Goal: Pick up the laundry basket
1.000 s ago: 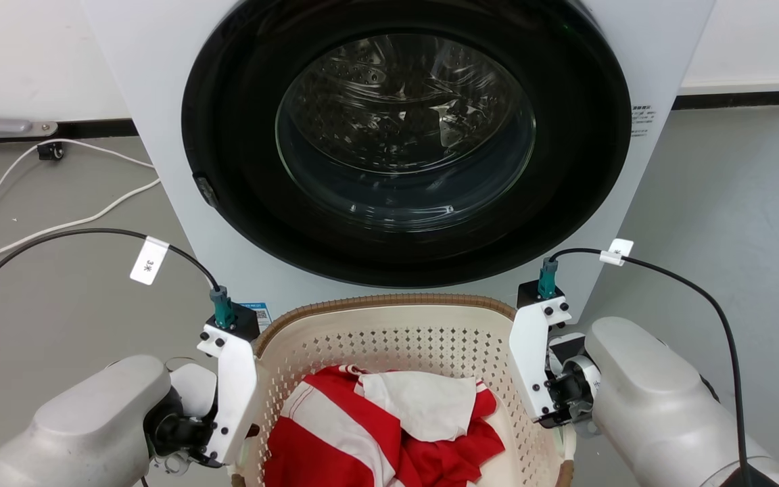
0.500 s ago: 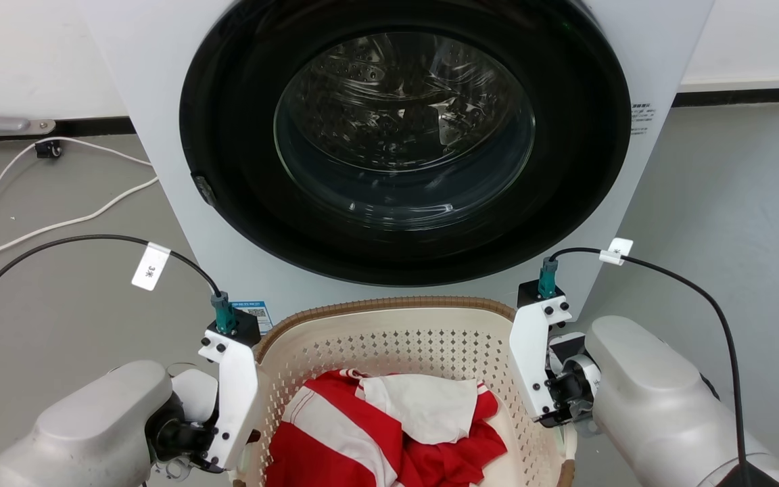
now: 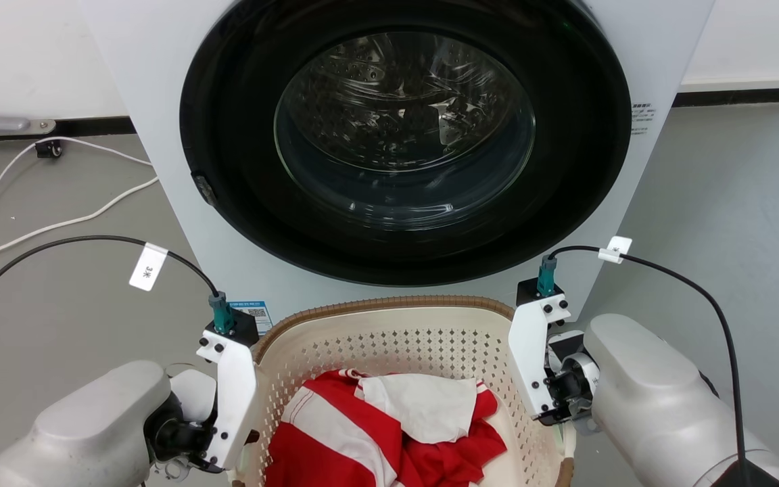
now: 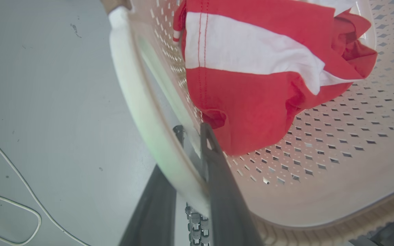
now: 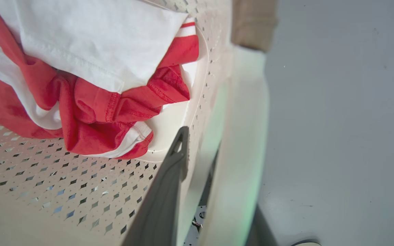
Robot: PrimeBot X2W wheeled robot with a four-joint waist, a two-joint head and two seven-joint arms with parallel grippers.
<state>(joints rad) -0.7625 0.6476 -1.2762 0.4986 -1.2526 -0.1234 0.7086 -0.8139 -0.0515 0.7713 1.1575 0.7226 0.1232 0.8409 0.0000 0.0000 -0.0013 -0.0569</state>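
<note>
The laundry basket (image 3: 389, 336), cream with perforated walls and a brown woven rim, sits low in the head view, right in front of the washing machine. Red-and-white clothes (image 3: 335, 433) lie in it. My left gripper (image 4: 192, 131) is shut on the basket's white left handle (image 4: 132, 95), one dark finger inside the wall and one outside. Across the basket, my right gripper (image 5: 204, 150) is shut on the white right handle (image 5: 245, 119), and its outer finger is mostly hidden behind the handle. Both pale forearms flank the basket in the head view.
The white washing machine (image 3: 159, 81) with its round dark glass door (image 3: 403, 135) stands close behind the basket. White cables (image 3: 24, 223) trail over the grey floor on the left. Bare floor (image 3: 734, 176) lies to the right.
Almost nothing differs. The head view has shifted very slightly, and both grippers keep their hold on the basket's handles.
</note>
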